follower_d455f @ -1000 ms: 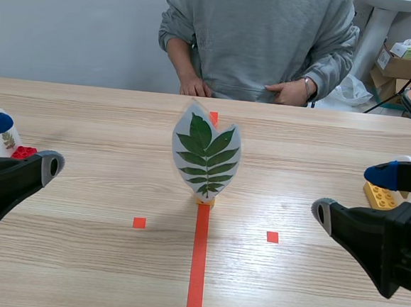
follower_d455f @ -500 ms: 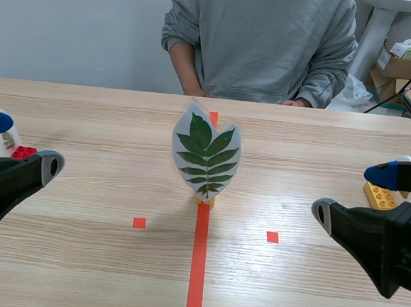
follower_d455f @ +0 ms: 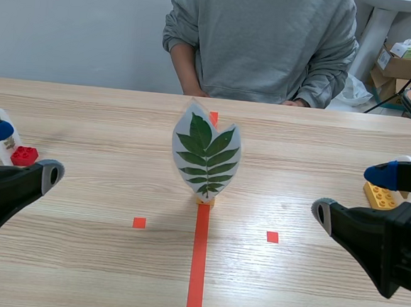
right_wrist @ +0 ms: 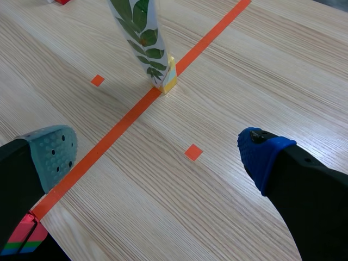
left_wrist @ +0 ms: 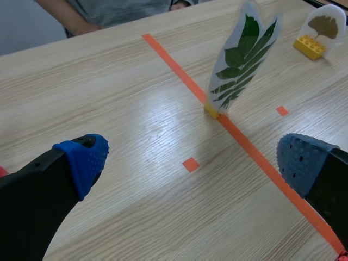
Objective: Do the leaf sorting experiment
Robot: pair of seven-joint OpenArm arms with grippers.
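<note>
A laminated card with a green compound leaf (follower_d455f: 205, 153) stands upright in a small yellow block (follower_d455f: 204, 202) on the orange centre line. My left gripper (follower_d455f: 20, 152) hovers open at the left edge, beside a red brick (follower_d455f: 24, 156) that holds a white card (follower_d455f: 3, 136). My right gripper (follower_d455f: 355, 194) is open at the right, next to a yellow brick (follower_d455f: 378, 197). From the left wrist, the leaf card (left_wrist: 244, 57) lies well ahead of the open gripper (left_wrist: 193, 163), and the yellow brick (left_wrist: 309, 46) carries a ginkgo leaf card (left_wrist: 327, 20). The right gripper (right_wrist: 157, 152) sits short of the leaf card (right_wrist: 138, 27).
A person in a grey sweatshirt (follower_d455f: 261, 40) sits across the table, hands at its far edge. Cardboard boxes (follower_d455f: 404, 66) stand behind at the right. Small orange squares (follower_d455f: 139, 222) (follower_d455f: 272, 237) mark the table either side of the centre line (follower_d455f: 197, 267).
The person's hands are still at the table's far edge. My left gripper has shifted slightly lower, uncovering more of the red brick. The right arm and leaf card have not moved.
</note>
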